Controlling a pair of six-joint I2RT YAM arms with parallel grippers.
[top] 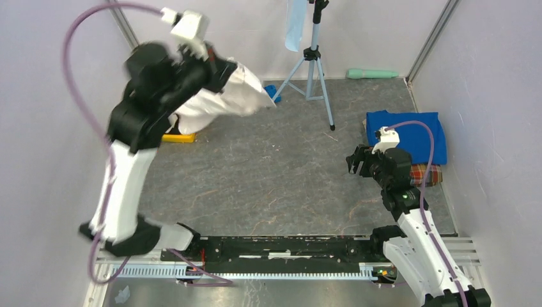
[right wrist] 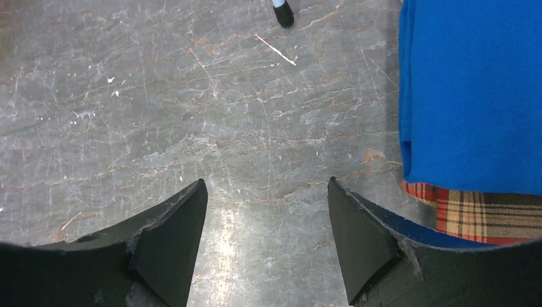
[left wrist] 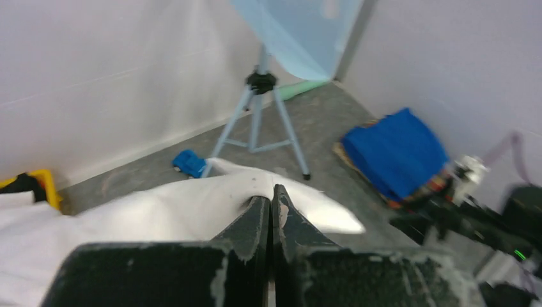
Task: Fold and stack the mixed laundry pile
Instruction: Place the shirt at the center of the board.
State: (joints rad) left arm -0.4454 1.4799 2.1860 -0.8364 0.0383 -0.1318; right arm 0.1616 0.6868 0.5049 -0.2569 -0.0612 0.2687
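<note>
My left gripper (top: 225, 71) is raised at the back left, shut on a fold of a large white shirt (top: 238, 97) that hangs from it. In the left wrist view the jaws (left wrist: 271, 193) pinch the white shirt (left wrist: 160, 211) tightly. A folded royal-blue T-shirt (top: 409, 135) lies at the right on a red-green plaid cloth (top: 427, 174). My right gripper (top: 355, 160) hovers just left of that stack, open and empty. In the right wrist view it (right wrist: 267, 192) is over bare table, with the blue T-shirt (right wrist: 473, 96) and plaid cloth (right wrist: 492, 214) at the right.
A tripod (top: 313, 64) stands at the back centre with a narrow pale-blue cloth (top: 295, 25) hanging by it. A small bright-blue object (top: 271, 93) lies near the shirt's tip. A green cylinder (top: 374, 73) rests at the back wall, a yellow item (top: 179, 137) at the left.
</note>
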